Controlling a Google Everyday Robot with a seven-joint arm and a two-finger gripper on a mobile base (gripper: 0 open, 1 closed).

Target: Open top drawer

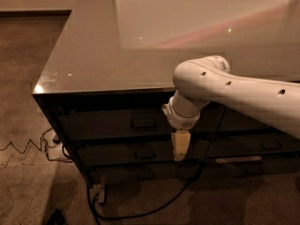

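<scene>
The top drawer is a wide dark front just under the glossy cabinet top, with a small rectangular loop handle at its middle. It sits flush with the cabinet. My gripper hangs from the white arm in front of the drawers, pointing down. Its tip is to the right of and below the top drawer's handle, about level with the second drawer. It appears apart from the handle.
The cabinet top is glossy and reflective. A narrower right column of dark drawers lies behind the arm. Black cables and a plug strip lie on the carpet in front of and left of the cabinet.
</scene>
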